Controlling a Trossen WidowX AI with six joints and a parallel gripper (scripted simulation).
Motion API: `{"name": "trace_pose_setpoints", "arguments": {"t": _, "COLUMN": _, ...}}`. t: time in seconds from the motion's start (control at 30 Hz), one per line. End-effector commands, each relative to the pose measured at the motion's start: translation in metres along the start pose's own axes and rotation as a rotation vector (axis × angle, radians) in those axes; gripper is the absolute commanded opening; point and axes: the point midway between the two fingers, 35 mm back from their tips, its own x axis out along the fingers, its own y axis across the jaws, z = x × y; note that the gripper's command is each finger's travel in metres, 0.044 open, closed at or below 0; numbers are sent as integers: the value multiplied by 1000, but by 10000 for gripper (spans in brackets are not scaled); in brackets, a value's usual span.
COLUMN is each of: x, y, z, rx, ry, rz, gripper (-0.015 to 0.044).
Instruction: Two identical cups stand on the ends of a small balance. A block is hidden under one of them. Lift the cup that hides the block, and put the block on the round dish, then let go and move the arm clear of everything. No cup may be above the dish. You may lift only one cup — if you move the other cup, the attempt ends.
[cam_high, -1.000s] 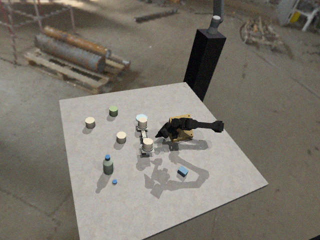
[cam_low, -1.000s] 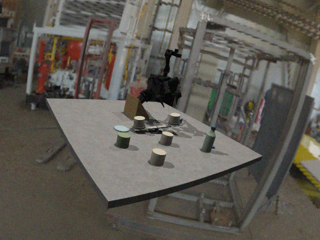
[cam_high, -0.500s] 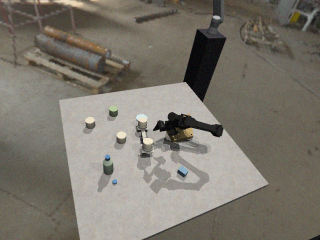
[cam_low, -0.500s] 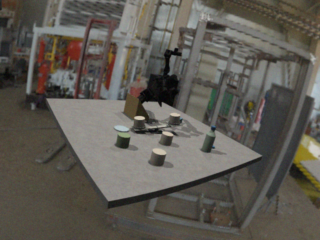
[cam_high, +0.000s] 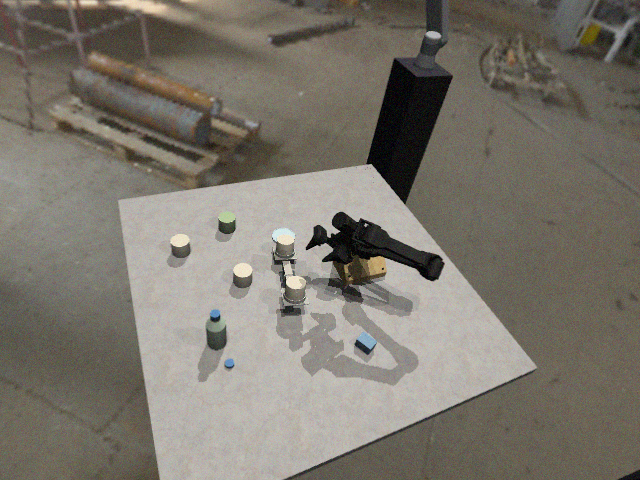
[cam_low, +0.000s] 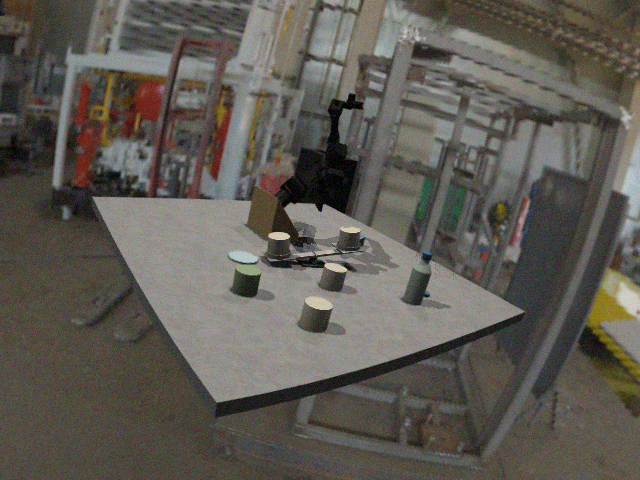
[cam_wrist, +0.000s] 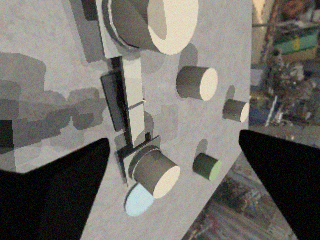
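Your black gripper (cam_high: 316, 253) (cam_low: 318, 206) (cam_wrist: 174, 140) stands spread, pre-grasp. Next, straddle the cream cylindrical cup (cam_high: 284, 246) (cam_low: 278, 245) (cam_wrist: 156, 172) nearest the pale-blue round dish (cam_high: 279, 233) (cam_low: 242, 256) (cam_wrist: 138, 201); its end appears lower.

Far cup (cam_high: 284, 245) (cam_low: 278, 245) (cam_wrist: 157, 172) and near cup (cam_high: 295, 289) (cam_low: 349, 238) (cam_wrist: 172, 25) stand on balance (cam_high: 287, 272) (cam_low: 323, 254) (cam_wrist: 133, 90) ends; pale dish (cam_high: 280, 233) (cam_low: 242, 256) (cam_wrist: 137, 202) beside far cup; bottle (cam_high: 216, 332) (cam_low: 416, 283) near left; blue block (cam_high: 366, 342) (cam_low: 362, 240) near right.

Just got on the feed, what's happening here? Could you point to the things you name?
The arm's tool (cam_high: 324, 252) is open with nothing in it, up beside a small balance (cam_high: 287, 269) (cam_low: 316, 255) (cam_wrist: 134, 95). A cup stands on each end, and neither is lifted. In the exterior view the end nearer the round dish (cam_high: 282, 233) (cam_low: 242, 256) (cam_wrist: 138, 201) sits lower, so the block is probably under that cup (cam_high: 284, 245) (cam_low: 278, 244) (cam_wrist: 156, 172). No block shows on the dish.
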Motion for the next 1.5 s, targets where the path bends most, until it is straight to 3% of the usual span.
{"name": "trace_pose_setpoints", "arguments": {"t": 0.0, "x": -3, "y": -2, "z": -4, "rx": 129, "ry": -5, "rz": 8, "gripper": 440}}
{"name": "trace_pose_setpoints", "arguments": {"t": 1.3, "x": -42, "y": -14, "z": -48, "rx": 1456, "ry": -130, "rz": 74, "gripper": 440}}
{"name": "trace_pose_setpoints", "arguments": {"t": 1.47, "x": -44, "y": -15, "z": -49, "rx": 1507, "ry": -141, "rz": 77, "gripper": 440}}
